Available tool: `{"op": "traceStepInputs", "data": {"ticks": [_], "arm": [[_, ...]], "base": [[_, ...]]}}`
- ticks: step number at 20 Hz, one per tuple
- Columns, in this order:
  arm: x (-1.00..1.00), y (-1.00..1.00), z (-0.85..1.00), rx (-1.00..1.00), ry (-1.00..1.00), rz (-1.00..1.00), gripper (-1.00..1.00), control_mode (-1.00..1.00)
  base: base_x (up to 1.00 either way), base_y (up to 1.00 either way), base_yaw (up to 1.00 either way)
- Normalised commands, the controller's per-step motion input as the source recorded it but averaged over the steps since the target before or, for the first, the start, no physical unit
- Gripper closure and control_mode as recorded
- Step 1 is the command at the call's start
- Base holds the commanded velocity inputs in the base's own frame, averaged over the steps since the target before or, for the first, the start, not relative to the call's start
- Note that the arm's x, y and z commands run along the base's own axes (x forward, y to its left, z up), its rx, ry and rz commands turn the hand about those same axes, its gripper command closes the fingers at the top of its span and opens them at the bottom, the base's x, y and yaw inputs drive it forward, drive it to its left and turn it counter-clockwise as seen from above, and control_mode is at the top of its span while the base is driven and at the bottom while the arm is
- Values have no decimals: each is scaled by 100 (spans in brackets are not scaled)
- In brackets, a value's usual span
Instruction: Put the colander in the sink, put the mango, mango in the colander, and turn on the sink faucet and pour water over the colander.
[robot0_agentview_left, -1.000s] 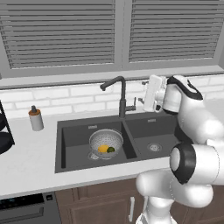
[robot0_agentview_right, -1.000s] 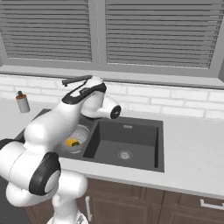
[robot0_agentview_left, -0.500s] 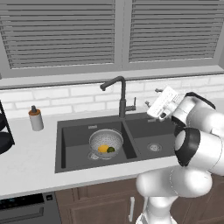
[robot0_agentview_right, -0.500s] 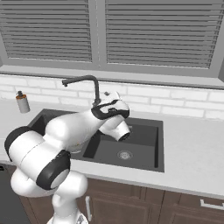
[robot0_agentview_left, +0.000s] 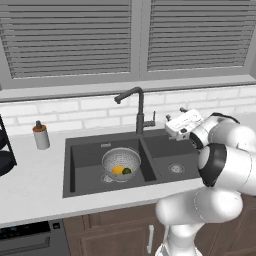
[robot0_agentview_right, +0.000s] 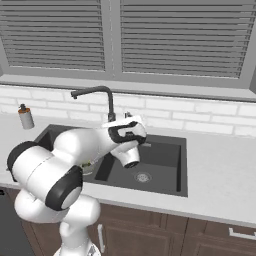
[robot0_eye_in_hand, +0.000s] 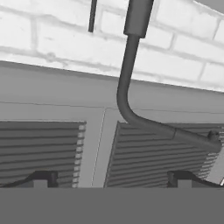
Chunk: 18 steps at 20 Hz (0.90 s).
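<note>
I see the sink set into the pale counter, a dark double basin under the shuttered window. In its left basin sits the colander, upright, close to the divider between the two basins. So the first step looks done to me.

The faucet rises from the far rim at the divider, its hooked spout reaching left over the left basin, roughly above the colander. I see no stream of water from it, so I judge the tap is not yet on. In the hand view the same faucet runs across the picture, rolled over, with brick and shutters behind it.

My gripper hangs just right of the faucet, over the far edge of the right basin, with its jaws spread wide and nothing between them. It is near the faucet's base but I cannot tell whether it touches anything.

Inside the colander lie the two mangoes, the yellow mango and the dark green mango, side by side. That step looks finished too.

What I reckon is left: working the small lever on the faucet's right side, so water runs over the fruit.

A small bottle stands on the counter far left, out of the way.
</note>
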Motion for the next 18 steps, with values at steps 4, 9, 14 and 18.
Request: {"op": "traceStepInputs", "data": {"ticks": [4, 9, 14, 18], "arm": [[42, -16, 0, 17, 39, 0, -100, -100], [8, -35, -15, 19, 12, 0, -100, -100], [8, -6, -45, 1, 0, 0, -100, -100], [23, 0, -51, -1, 0, 1, -100, -100]], "base": [[0, 0, 0], [0, 0, 0], [0, 0, 0], [0, 0, 0]]}}
